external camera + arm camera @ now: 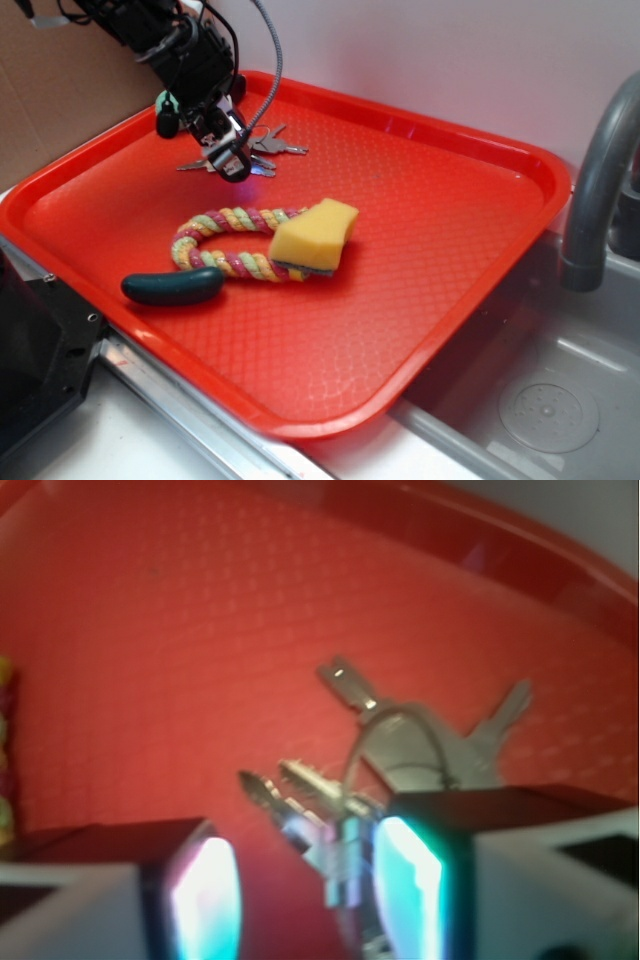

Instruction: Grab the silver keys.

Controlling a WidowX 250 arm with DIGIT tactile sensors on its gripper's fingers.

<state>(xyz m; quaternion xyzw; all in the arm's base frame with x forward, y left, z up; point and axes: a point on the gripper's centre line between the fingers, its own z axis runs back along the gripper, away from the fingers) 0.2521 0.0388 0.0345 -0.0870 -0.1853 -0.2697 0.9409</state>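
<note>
silver keys (400, 755), flat grey metal fanned on a wire ring, lie at the far corner of the red plastic tray (450, 260); the black tool (305, 885) straddles them, pads apart, probably for closing.

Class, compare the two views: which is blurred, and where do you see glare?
Wrist view: soft and blurred throughout, the silver keys smeared, and the finger pads glow with washed-out cyan-white glare. Exterior view: sharper, with the red tray evenly lit and little glare.
</note>
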